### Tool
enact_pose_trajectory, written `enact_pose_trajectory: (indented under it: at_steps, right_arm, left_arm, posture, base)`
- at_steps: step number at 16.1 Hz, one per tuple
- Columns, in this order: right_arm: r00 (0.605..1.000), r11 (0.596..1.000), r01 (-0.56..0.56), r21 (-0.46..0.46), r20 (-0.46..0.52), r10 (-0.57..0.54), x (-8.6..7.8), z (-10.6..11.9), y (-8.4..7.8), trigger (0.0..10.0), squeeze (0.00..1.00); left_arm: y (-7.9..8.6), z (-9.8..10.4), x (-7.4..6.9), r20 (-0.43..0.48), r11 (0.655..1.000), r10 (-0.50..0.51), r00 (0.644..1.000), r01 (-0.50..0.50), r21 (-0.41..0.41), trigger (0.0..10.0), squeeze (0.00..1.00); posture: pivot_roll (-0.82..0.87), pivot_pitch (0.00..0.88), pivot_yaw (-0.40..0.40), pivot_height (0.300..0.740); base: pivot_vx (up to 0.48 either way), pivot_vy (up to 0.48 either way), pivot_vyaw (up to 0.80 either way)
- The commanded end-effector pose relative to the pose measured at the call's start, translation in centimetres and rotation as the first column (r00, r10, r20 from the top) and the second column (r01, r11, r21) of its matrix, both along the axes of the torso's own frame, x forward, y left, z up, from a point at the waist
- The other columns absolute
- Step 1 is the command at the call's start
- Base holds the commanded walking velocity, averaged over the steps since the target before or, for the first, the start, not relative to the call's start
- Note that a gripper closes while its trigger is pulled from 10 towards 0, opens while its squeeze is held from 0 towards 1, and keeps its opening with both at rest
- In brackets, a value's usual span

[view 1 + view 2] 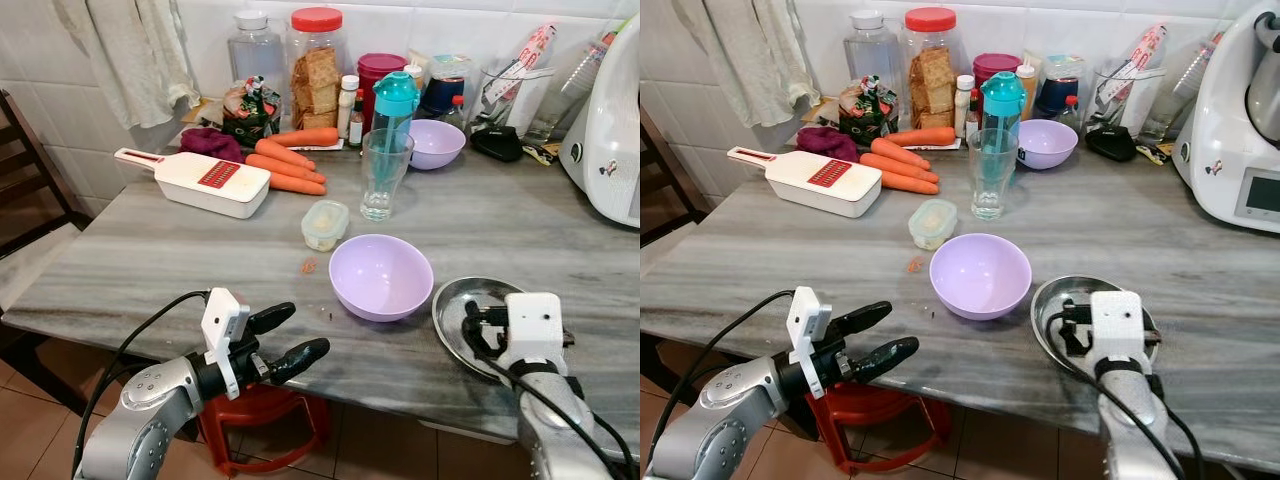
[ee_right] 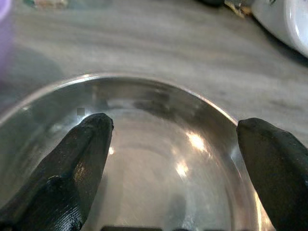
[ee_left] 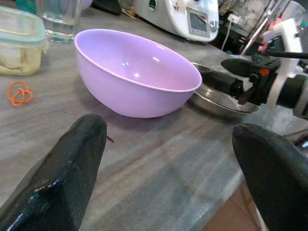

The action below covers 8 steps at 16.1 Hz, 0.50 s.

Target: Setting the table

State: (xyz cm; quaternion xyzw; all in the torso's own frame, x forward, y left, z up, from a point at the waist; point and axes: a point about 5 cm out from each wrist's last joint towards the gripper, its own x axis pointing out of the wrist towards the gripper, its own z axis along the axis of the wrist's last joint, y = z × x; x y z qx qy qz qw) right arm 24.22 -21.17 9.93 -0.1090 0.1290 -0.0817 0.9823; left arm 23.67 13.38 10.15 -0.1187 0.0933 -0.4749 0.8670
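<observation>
Straddling the steel plate (image 2: 159, 120), right gripper (image 2: 173, 139) fingers spread; rim plainly visible

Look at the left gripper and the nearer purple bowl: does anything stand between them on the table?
Nothing visible does. The left gripper, fingers open, hangs at the table's front edge, pointing at the purple bowl. Only bare marble lies between. The orange rubber band sits off to the side, and the steel plate lies beyond the bowl.

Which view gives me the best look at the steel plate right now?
The right wrist view: the steel plate sits close under the open right gripper, its rim and shiny inside plain. Both eye views show it beside the near purple bowl, partly hidden by that wrist. The left wrist view catches just its edge behind the bowl.
</observation>
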Motion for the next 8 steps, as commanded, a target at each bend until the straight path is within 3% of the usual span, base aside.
enact_pose_trajectory:
  at_steps: [1, 8]
  right_arm:
    - [1.0, 1.0, -0.002, 0.018, -0.021, 0.002, 0.2, -0.2, -0.1, 10.0, 0.0]
    - [0.991, 0.991, -0.051, 0.124, -0.115, 0.065, -0.3, -1.5, 1.3, 10.0, 0.0]
  left_arm:
    - [0.0, 0.3, -0.2, 0.009, 1.0, -0.017, 1.0, 0.017, 0.012, 10.0, 0.0]
    - [-0.2, 0.3, -0.1, 0.011, 0.999, -0.037, 0.999, 0.037, 0.021, 10.0, 0.0]
  posture:
    - [-0.04, 0.0, -0.008, 0.74]
    - [-0.04, 0.0, -0.007, 0.74]
  base:
    - [0.0, 0.0, 0.0]
    - [0.0, 0.0, 0.0]
